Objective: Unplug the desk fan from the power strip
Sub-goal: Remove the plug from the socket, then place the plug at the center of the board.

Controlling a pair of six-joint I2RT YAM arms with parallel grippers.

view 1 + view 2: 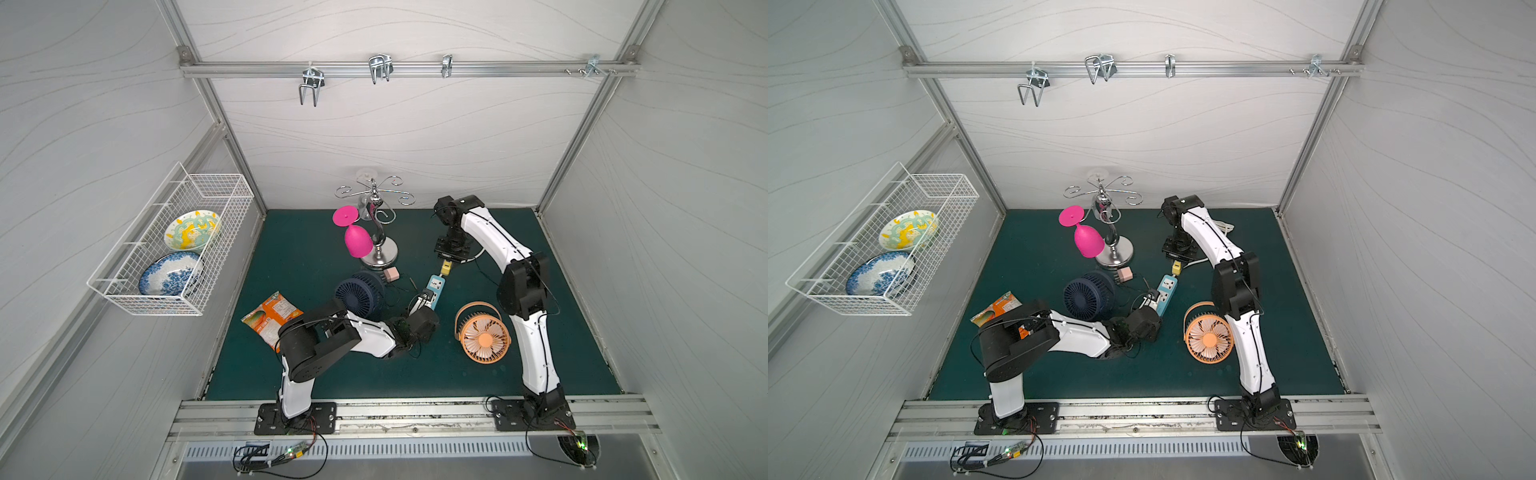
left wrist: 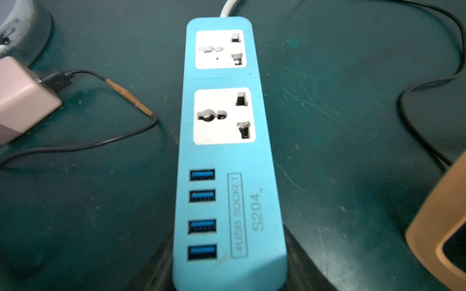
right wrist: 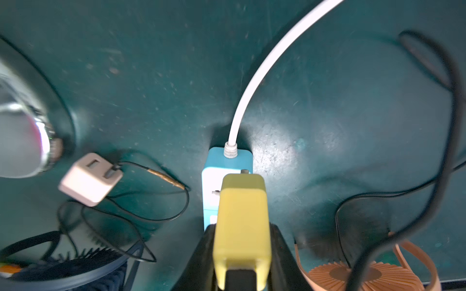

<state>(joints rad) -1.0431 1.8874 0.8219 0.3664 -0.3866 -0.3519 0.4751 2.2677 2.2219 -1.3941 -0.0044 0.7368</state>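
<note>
We saw the left gripper (image 1: 424, 300) clamped tight on the near end of the power strip (image 2: 227, 156), which lay flat on the counter (image 1: 436, 378). The right gripper (image 1: 447, 262) was closed on one yellow plug (image 3: 240, 221) over the strip's far end. We counted two empty sockets, four USB ports and two fans: the navy desk fan (image 1: 359, 293) near the strip, its pink plug (image 1: 391, 273) lying loose, and an orange fan (image 1: 485, 338).

bright even light in both top views; wrist views blurry at edges, glare on mat (image 3: 290, 148)
</note>
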